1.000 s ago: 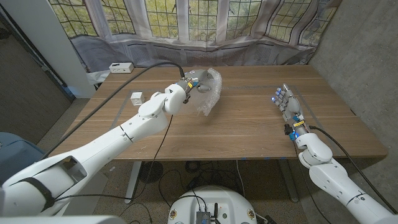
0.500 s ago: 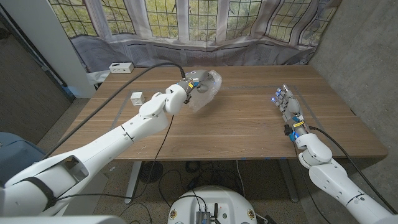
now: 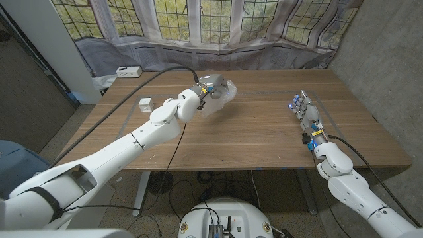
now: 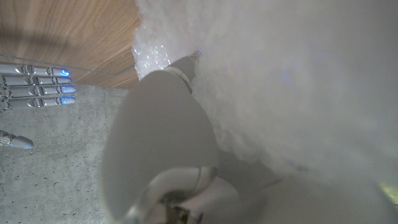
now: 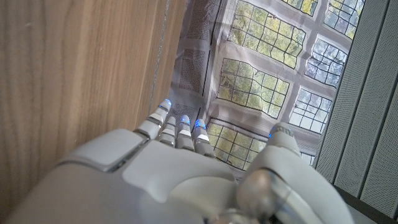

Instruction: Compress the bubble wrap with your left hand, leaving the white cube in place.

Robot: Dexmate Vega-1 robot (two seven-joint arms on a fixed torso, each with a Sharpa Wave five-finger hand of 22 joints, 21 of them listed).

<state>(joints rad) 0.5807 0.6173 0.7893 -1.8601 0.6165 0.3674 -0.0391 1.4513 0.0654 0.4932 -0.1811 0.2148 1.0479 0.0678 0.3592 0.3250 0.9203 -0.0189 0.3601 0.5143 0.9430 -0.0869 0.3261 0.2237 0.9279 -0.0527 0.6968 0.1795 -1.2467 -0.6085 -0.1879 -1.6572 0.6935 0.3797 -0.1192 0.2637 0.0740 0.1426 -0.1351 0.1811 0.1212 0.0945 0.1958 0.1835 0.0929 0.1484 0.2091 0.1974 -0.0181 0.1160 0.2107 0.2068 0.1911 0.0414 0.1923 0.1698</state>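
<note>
Gripping a crumpled wad of clear bubble wrap, the left hand sits over the far middle of the wooden table, its fingers closed into the plastic so that the wrap bulges out on the side away from the arm. In the left wrist view the bubble wrap presses right up against the hand as a pale, cloudy mass, with a strip of wood grain beyond it. A small white cube rests on the table near its left edge, well apart from the wrap and beside the left forearm. A white power strip lies at the far left corner. Over at the right side of the table the right hand holds nothing, its fingers straight and side by side, pointing toward the leaded windows behind the table; the right wrist view shows the same hand next to the wood surface.
</note>
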